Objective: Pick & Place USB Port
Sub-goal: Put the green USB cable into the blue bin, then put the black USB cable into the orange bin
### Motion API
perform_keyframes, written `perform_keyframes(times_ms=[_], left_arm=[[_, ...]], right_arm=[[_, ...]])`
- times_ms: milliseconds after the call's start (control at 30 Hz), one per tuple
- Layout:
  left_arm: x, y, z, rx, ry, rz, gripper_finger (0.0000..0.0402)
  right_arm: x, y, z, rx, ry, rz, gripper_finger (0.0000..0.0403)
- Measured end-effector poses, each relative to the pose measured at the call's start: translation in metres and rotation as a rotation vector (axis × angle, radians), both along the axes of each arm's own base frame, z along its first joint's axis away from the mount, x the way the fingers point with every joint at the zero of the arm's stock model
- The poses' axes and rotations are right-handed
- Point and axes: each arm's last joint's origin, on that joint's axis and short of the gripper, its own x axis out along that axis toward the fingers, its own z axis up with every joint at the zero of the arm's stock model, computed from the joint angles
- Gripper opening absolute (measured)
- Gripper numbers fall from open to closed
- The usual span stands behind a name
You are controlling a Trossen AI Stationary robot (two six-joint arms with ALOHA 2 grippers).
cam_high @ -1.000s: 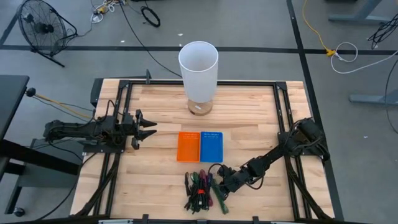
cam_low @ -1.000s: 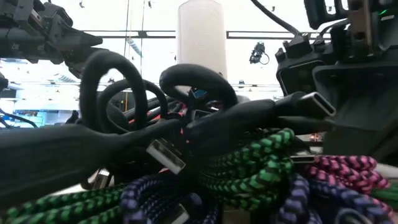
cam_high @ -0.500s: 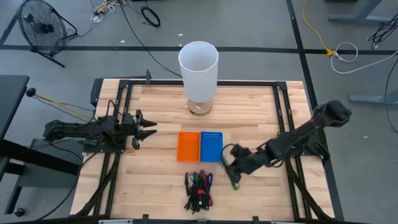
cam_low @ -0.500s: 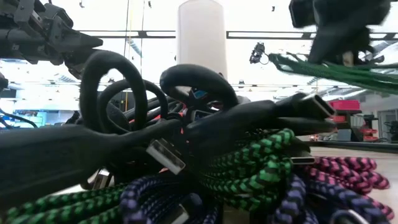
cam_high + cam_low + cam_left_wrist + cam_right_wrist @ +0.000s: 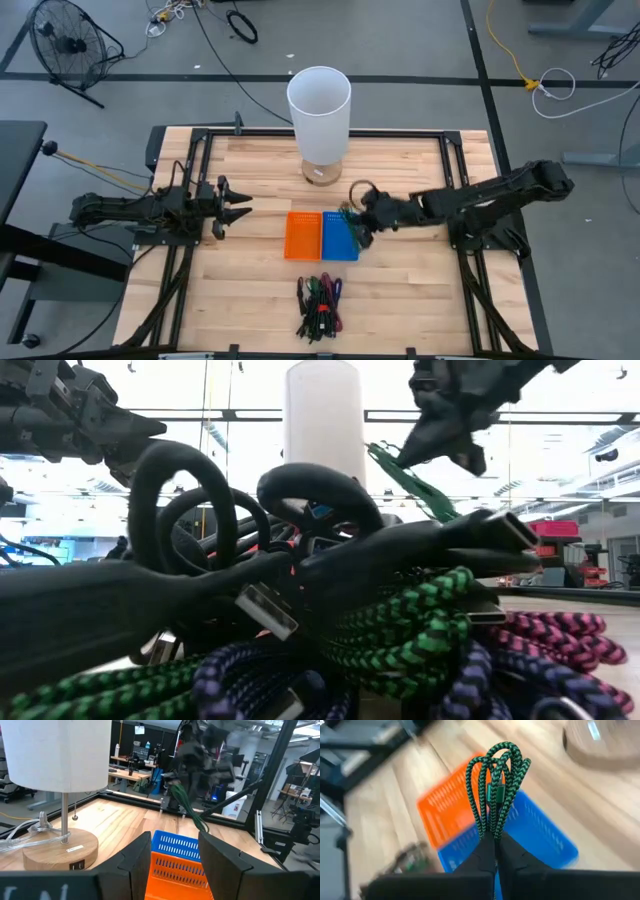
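The right gripper (image 5: 362, 222) pinches a looped green cable (image 5: 496, 787) tight; it hangs just over the blue basket's (image 5: 338, 236) far edge, loops pointing down; the orange basket (image 5: 302, 235) touches it on the other side; the left gripper (image 5: 232, 209) waits well apart, fingers spread; I think dropping room is open.

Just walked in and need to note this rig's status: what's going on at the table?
The right claw is shut on a coiled green braided cable, carrying it in the air above the blue basket, which sits beside the orange basket. The remaining pile of cables lies near the table's front edge. The left claw waits open at the left side. A white lamp stands at the back.
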Motion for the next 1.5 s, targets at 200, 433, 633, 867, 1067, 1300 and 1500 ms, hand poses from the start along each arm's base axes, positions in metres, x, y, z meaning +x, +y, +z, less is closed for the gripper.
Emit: perform_keyframes(times_ms=[200,433,633,867,1067,1300,1500], left_arm=[[0.0,0.0,0.0,-0.005,0.004,0.0,0.017],[0.0,0.0,-0.001,-0.007,0.008,0.007,0.017],[0.0,0.001,-0.001,-0.008,0.011,0.018,0.017],[0.0,0.0,-0.001,-0.008,0.012,0.018,0.017],[0.0,0.001,-0.001,-0.008,0.013,0.018,0.017],[0.0,0.001,-0.002,-0.008,0.015,0.018,0.017],[0.0,0.001,-0.002,-0.008,0.021,0.018,0.017]], right_arm=[[0.012,-0.015,-0.004,0.0,-0.035,0.016,0.0],[0.03,-0.012,-0.031,0.038,0.012,0.038,0.0],[0.041,-0.011,-0.05,0.062,0.046,0.034,0.0],[0.044,-0.012,-0.064,0.084,0.091,0.021,0.0],[0.045,-0.012,-0.067,0.036,0.106,0.042,0.0024],[0.045,-0.02,-0.067,0.009,0.106,0.006,0.0095],[0.047,-0.03,-0.062,-0.009,0.074,0.014,0.0123]])
